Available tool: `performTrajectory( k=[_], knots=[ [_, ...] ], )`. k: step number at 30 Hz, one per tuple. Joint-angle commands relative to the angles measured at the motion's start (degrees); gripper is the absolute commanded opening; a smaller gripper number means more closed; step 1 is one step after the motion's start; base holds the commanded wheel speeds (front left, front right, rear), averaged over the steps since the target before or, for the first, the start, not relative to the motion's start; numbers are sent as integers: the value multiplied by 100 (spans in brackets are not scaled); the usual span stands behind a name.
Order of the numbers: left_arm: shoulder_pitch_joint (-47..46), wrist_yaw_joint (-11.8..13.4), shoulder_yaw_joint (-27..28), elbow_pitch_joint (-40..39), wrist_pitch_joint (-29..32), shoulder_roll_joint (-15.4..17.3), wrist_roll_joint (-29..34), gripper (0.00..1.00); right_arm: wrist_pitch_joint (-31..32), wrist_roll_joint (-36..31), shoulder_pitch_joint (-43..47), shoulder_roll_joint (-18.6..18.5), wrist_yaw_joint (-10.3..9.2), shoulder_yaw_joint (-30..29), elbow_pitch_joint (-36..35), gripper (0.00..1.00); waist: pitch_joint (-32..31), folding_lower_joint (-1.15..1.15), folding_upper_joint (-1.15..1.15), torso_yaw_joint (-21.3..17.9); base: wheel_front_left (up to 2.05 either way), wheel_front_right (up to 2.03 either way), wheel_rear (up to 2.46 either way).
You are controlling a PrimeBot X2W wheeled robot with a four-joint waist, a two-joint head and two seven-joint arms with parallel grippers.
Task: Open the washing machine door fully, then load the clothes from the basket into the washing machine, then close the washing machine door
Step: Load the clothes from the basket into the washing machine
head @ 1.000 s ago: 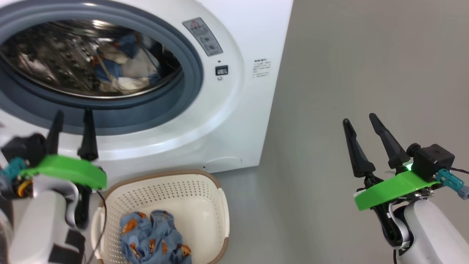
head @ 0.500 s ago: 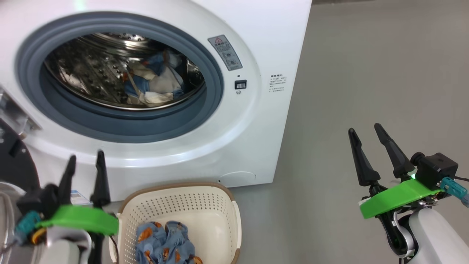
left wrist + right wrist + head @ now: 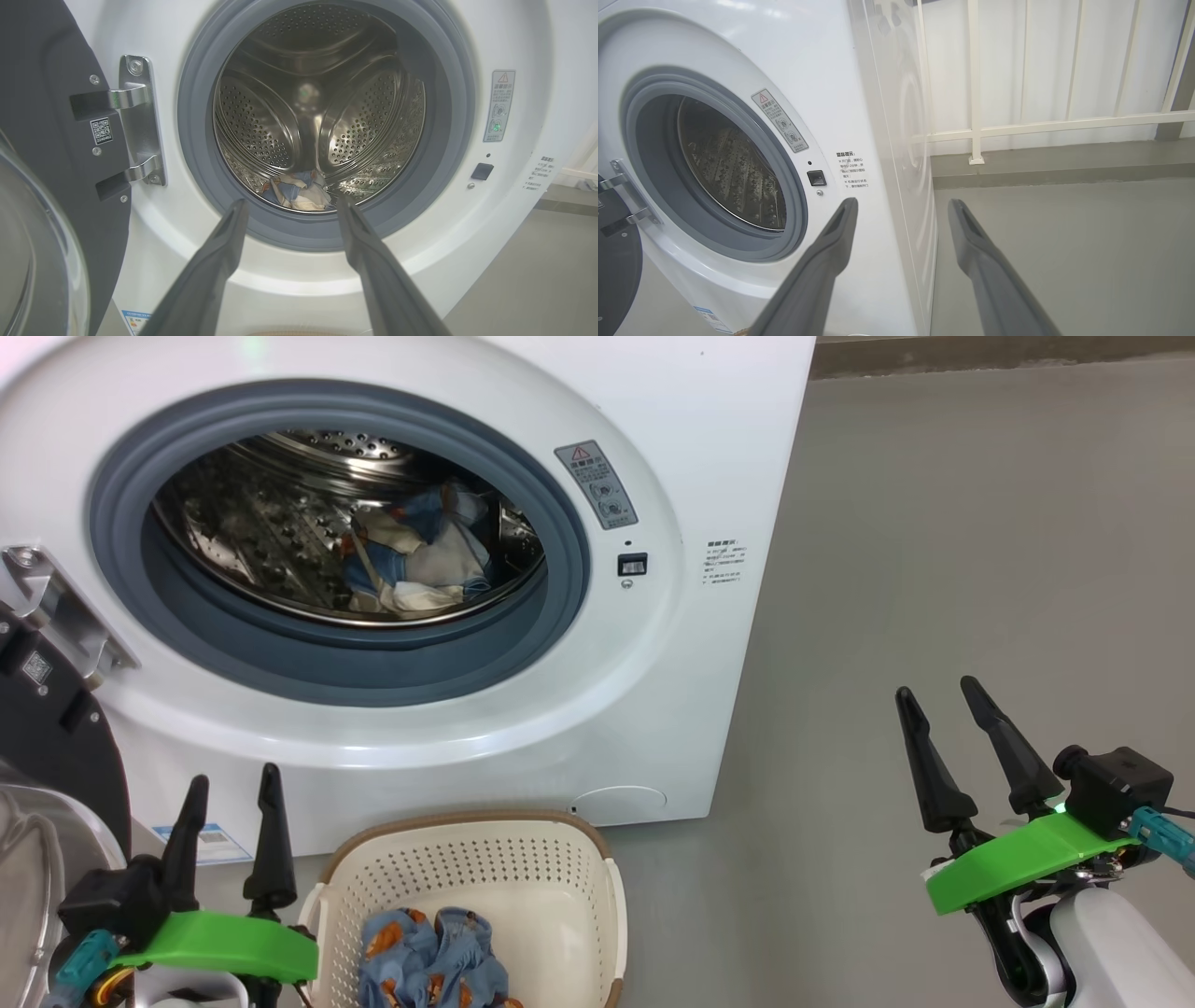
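Note:
The white washing machine [image 3: 709, 448] [image 3: 528, 70] [image 3: 831, 60] stands in front of me with its black door [image 3: 56, 747] [image 3: 42, 140] [image 3: 616, 261] swung wide to the left on a metal hinge [image 3: 138, 121]. Blue and cream clothes [image 3: 420, 560] [image 3: 299, 191] lie in the steel drum. On the floor below, the cream basket [image 3: 523, 868] holds a blue bear-print garment [image 3: 434, 957]. My left gripper [image 3: 233, 789] [image 3: 290, 203] is open and empty, just left of the basket. My right gripper [image 3: 936, 695] [image 3: 901, 203] is open and empty over the floor, right of the machine.
Grey floor [image 3: 980, 569] [image 3: 1064, 233] stretches to the right of the machine. A white railing [image 3: 1045, 123] and a low kerb run along the back. A blue label sticker [image 3: 210, 840] sits low on the machine's front.
The head camera has pulled back and up, so the machine, drum and basket sit lower and smaller in the picture, and the door's hinge and edge now show. Both grippers stay open.

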Motion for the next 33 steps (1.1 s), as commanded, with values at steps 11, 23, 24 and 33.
performTrajectory(
  k=[11, 23, 24, 33],
  knots=[
    [-49, 37, 168, -242, -38, 84, 46, 100, -46, 43, -30, -123, 25, 159, -121, 100, 24, 0, 0, 17, 0, 0, 0],
    [-67, 28, 137, -280, -38, 82, 12, 100, -46, 43, -58, -132, 25, 215, -124, 100, 66, 0, 0, -12, 0, 0, 0],
    [-70, 27, 132, -281, -38, 82, 13, 100, -46, 42, -61, -133, 25, 217, -124, 100, 70, 0, 0, -13, 0, 0, 0],
    [-90, 28, 95, -240, -38, 83, -8, 100, -46, 41, -71, -134, 25, 239, -113, 100, 84, 0, 0, -31, 0, 0, 0]
  ],
)
